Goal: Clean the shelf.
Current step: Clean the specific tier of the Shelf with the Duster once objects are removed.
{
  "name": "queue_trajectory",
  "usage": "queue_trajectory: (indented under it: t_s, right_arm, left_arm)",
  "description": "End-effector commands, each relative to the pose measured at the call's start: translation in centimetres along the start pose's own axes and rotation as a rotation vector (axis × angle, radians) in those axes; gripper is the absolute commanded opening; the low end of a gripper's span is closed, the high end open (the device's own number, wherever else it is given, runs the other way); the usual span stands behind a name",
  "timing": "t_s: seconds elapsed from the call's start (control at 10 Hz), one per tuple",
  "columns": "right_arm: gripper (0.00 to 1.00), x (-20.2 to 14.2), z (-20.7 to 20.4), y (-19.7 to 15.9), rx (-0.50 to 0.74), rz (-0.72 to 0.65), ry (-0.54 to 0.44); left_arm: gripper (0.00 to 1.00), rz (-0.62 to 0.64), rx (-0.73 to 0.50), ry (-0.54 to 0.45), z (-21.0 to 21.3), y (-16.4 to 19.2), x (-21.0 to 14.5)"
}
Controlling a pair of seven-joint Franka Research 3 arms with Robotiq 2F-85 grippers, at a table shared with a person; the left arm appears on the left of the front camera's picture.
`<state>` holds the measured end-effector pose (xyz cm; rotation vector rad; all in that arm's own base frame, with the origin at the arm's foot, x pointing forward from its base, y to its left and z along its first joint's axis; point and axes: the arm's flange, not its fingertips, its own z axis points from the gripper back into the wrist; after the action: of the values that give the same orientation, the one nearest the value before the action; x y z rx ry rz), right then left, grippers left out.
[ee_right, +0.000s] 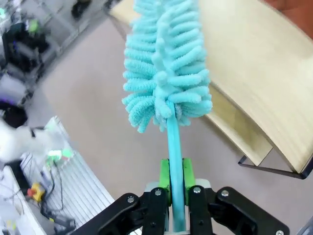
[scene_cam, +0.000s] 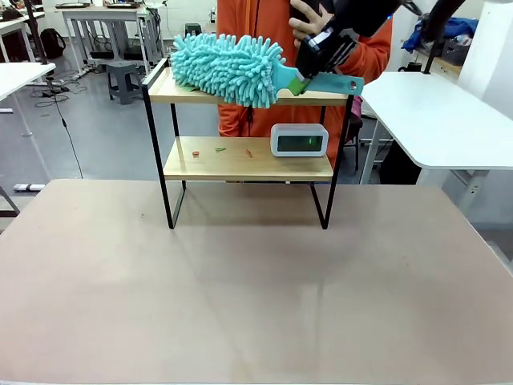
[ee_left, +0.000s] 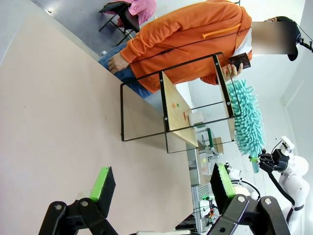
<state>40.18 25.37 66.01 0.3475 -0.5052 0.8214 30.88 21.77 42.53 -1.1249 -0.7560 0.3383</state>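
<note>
My right gripper (scene_cam: 300, 80) is clamped on the thin handle of a teal duster (scene_cam: 228, 68). My arm above it is cut off by the top edge and partly covers a person's hand (scene_cam: 307, 18). The duster's head lies along the top board of the shelf (scene_cam: 240, 164), from its left end past the middle. The fibres hide the wood, so I cannot tell how hard they press. The shelf stands at the middle of the worktop's (scene_cam: 240, 305) far edge, with the person in orange close behind it. On the lower board a clock (scene_cam: 299, 139) sits at the right end, its display too faint to read. Left of it lie some specks (scene_cam: 195, 152) too small to name. My left gripper (ee_left: 162, 183) hangs wide apart out of the front view, facing the shelf from the near side.
</note>
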Motion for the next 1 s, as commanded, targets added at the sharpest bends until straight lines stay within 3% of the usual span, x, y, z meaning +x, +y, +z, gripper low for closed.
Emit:
queue_trajectory:
  t_s: [0.0, 0.2, 0.4, 0.6, 0.9]
  right_arm:
    - [0.13, -1.8, 1.9, -0.8, 0.184, 0.194, 0.018]
    - [0.13, -5.1, 4.4, -1.6, 0.312, 0.316, 0.031]
    - [0.13, -8.8, 7.3, -2.3, 0.358, 0.366, -0.046]
    - [0.13, -10.2, 7.7, -3.0, 0.408, 0.361, -0.118]
    - [0.13, -10.9, 7.3, -4.0, 0.449, 0.301, -0.122]
  left_arm:
    - [1.00, -0.019, -0.020, -0.015, -0.2, 0.0, 0.0]
    - [1.00, -0.019, -0.020, -0.015, -0.2, 0.0, 0.0]
    - [1.00, -0.019, -0.020, -0.015, -0.2, 0.0, 0.0]
    - [1.00, -0.019, -0.020, -0.015, -0.2, 0.0, 0.0]
    - [1.00, -0.019, -0.020, -0.015, -0.2, 0.0, 0.0]
